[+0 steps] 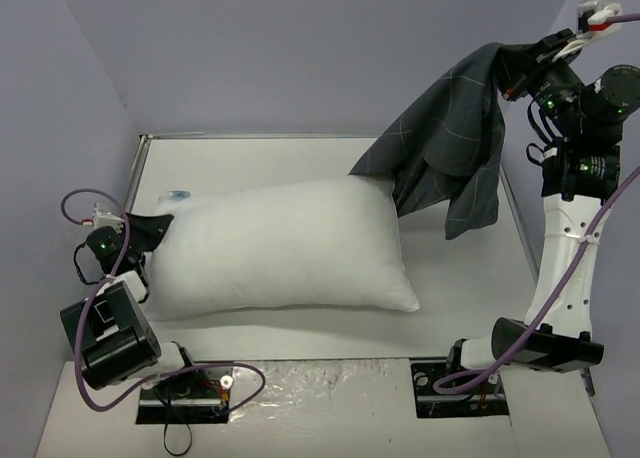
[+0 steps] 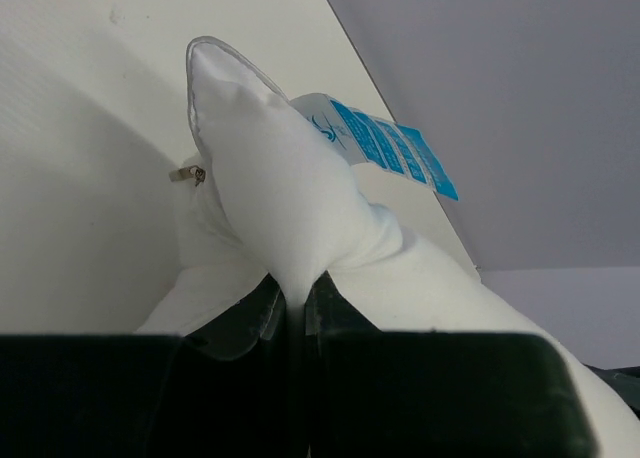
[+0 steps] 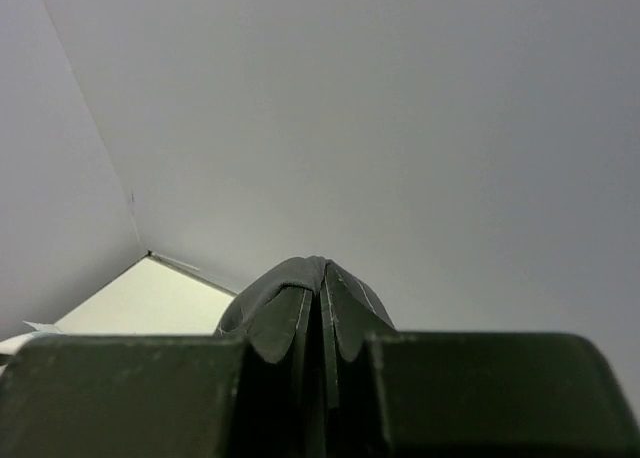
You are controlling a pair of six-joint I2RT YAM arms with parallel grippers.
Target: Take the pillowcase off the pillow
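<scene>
Broadly, the pale flat worktop (image 1: 300,158) carries the plump white rectangular pillow (image 1: 280,243), lying lengthwise. Over its right end hangs the dark charcoal grid-checked fabric pillowcase (image 1: 450,138), pinched in the closed right tool (image 3: 322,318). The left tool (image 2: 293,308) is clamped on the pillow's left corner, beside a small blue tag (image 2: 385,143).

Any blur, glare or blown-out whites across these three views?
Top external: even light, sharp, but the plump white pillow is nearly blown out. Left wrist: blue tag fairly sharp, close dark fingers blurred. Right wrist: charcoal checked pillowcase dim and low-contrast.
</scene>
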